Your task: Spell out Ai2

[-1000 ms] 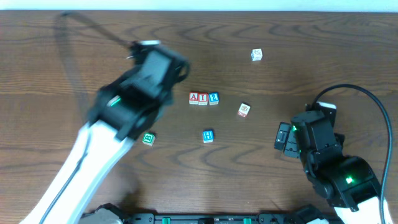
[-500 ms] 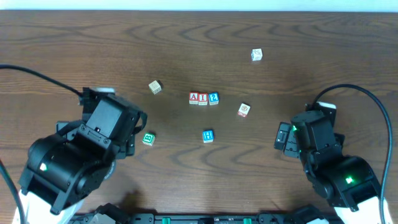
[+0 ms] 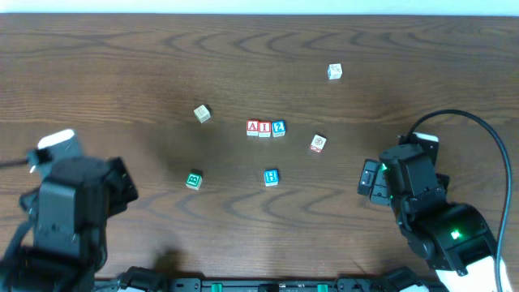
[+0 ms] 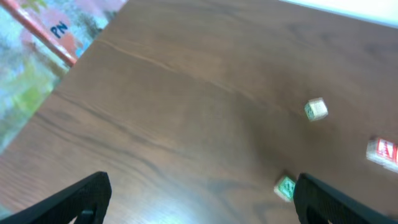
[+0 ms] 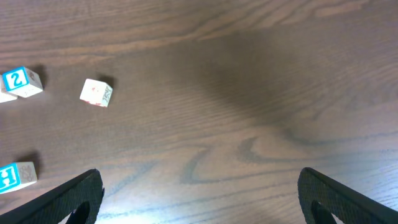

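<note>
Three small blocks stand side by side mid-table: a red A [image 3: 253, 127], a red I [image 3: 264, 128] and a blue 2 [image 3: 278, 128]. My left gripper [image 4: 202, 205] is open and empty over bare wood at the front left. A green block [image 4: 285, 187] lies by its right finger, and the A block's edge [image 4: 385, 151] shows far right. My right gripper [image 5: 199, 199] is open with nothing between its fingers at the front right. It sees the 2 block [image 5: 15, 79] at its far left.
Loose blocks lie around the row: a beige one [image 3: 202, 113] upper left, the green one [image 3: 193, 180] lower left, a blue H [image 3: 271, 178] below, a white-and-red one [image 3: 318, 143] to the right and a white one [image 3: 334, 71] far back. Both arms sit near the front edge.
My left arm has pulled back from the table's middle to the front left corner. The beige block it covered now lies in the open. The right arm has stayed still.
</note>
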Robot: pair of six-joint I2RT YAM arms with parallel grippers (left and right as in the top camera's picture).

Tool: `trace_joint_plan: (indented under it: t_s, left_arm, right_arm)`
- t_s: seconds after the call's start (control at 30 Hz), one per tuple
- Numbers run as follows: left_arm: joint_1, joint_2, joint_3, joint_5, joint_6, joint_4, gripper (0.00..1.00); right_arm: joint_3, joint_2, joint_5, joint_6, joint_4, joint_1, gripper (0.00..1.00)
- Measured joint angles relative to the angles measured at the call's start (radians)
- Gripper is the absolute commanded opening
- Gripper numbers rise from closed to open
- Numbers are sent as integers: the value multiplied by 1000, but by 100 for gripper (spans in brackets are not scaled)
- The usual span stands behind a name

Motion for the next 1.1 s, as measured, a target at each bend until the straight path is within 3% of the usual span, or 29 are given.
trace_joint_plan:
  t_s: [0.23,0.57,0.77,1.1]
  left_arm:
    - [177,-252,-389,108,27,237,95]
    - [227,-589,-856,218,63,470,95]
    - [226,-674,-997,263,88,521,95]
    - [227,-776,-1099,335,266,537,96]
  right_arm:
    - [-1,0,0,0,-1,0,99]
    - [-2,0,0,0,0,0,99]
    - [-2,0,0,0,0,0,99]
    - [-2,0,0,0,0,0,99]
